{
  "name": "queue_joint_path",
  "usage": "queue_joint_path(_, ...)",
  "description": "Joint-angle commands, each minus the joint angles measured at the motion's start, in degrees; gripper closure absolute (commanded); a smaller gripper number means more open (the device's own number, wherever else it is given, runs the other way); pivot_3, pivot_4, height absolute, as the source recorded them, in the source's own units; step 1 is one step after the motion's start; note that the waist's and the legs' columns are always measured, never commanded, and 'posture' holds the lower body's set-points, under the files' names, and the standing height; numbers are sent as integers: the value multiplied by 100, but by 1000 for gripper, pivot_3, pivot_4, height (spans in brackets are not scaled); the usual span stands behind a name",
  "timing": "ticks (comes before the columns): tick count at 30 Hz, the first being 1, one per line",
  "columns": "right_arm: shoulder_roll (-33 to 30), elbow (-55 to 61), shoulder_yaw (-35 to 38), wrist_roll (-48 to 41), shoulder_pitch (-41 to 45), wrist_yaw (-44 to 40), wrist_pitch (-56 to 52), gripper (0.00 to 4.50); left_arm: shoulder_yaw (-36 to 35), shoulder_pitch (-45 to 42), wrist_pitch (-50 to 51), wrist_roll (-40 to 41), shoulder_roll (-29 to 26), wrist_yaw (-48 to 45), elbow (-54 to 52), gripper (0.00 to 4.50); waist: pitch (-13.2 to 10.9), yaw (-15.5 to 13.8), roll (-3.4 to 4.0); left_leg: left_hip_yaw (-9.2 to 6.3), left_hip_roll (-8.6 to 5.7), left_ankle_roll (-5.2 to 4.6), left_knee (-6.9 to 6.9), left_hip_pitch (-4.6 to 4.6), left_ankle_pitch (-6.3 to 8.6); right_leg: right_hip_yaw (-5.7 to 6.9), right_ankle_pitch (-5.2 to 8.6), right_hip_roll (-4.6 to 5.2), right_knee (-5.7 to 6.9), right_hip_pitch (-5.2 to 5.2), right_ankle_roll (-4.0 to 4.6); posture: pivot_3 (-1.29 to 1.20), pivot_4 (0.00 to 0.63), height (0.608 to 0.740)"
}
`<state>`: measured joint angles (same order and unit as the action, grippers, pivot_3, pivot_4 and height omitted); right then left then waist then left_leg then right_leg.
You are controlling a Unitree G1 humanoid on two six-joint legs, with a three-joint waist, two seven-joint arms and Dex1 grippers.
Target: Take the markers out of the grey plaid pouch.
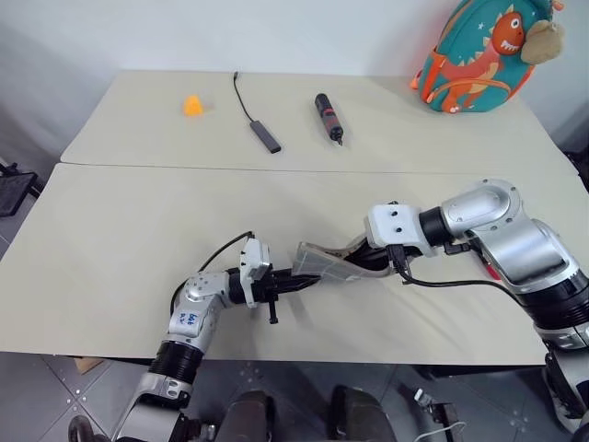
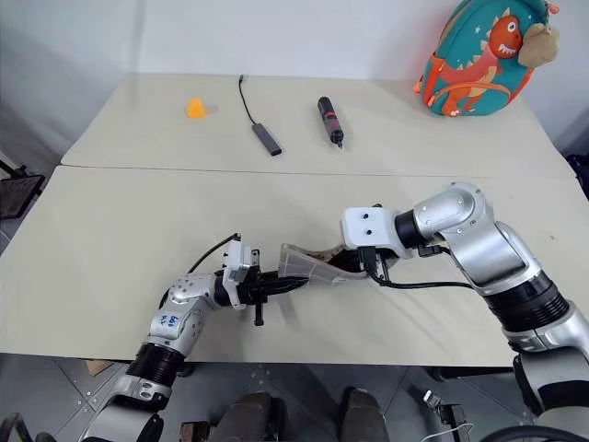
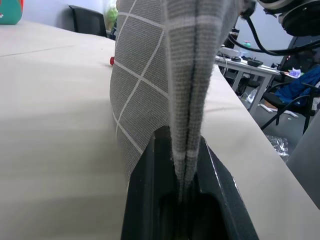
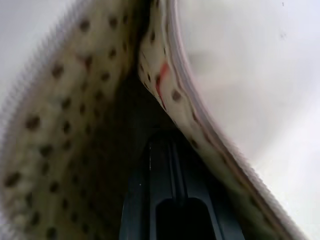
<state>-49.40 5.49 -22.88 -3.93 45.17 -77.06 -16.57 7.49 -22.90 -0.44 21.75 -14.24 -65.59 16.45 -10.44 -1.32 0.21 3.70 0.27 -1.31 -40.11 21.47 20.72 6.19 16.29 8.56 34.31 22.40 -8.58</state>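
Left claw (image 3: 186, 165) clenched on grey plaid pouch (image 1: 324, 266) — right claw (image 4: 170, 150) closed inside pouch mouth

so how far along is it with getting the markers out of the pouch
Early stage. Done: the left tool is shut on one end of the grey plaid pouch, holding it off the table. In hand: the right tool is shut and reaching inside the pouch's dotted lining. Left: no marker from the pouch is visibly out yet.

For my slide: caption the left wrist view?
Left gripper clamps the grey plaid pouch by its edge.
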Motion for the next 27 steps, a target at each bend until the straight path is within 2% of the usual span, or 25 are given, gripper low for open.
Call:
queue_joint_path(1, -4, -138, -83, 298, 111, -126, 236, 4459, 41, 66, 13, -42, 23, 12, -78, 4500, 0, 2, 0, 0, 0, 0, 0, 0, 0, 0, 0, 0, 0, 0, 0, 0, 150, 740)
queue_joint_path(6, 109, -500, -281, 713, 161, -181, 427, 4459, 56, 45, 3, -49, 33, 4, -51, 4500, 0, 11, 0, 1, 1, 0, -1, 0, 0, 0, 0, 0, 2, 0, 0, 0, 150, 740)
queue_joint_path(9, 253, -499, -271, 714, 128, -179, 257, 3910, 56, 28, 3, -49, 31, 6, -44, 4500, 0, 16, 0, 1, 2, 0, -1, 0, 0, 0, 0, -1, 2, -1, 0, 0, 150, 740)
queue_joint_path(13, 385, -493, -237, 749, 117, -135, 297, 2670, 49, 31, 17, -44, 20, 11, -56, 4500, 0, 19, 0, 0, 2, 0, -1, -1, 0, 1, 0, -1, 3, -1, 0, 0, 150, 740)
queue_joint_path(22, 441, -645, -572, 1223, 68, -267, 218, 2670, 50, 7, 3, -45, 30, 28, -34, 4500, 1, 31, 0, 1, 2, 0, -1, -1, 0, 1, 0, -1, 5, -1, 0, 0, 150, 740)
queue_joint_path(27, 731, -947, -854, 1683, 144, -118, 37, 2670, 50, -14, -2, -60, 47, 25, -17, 4500, 2, 59, -2, 1, 2, 1, -4, -4, -1, 0, 0, -1, 10, -3, 0, 0, 150, 740)
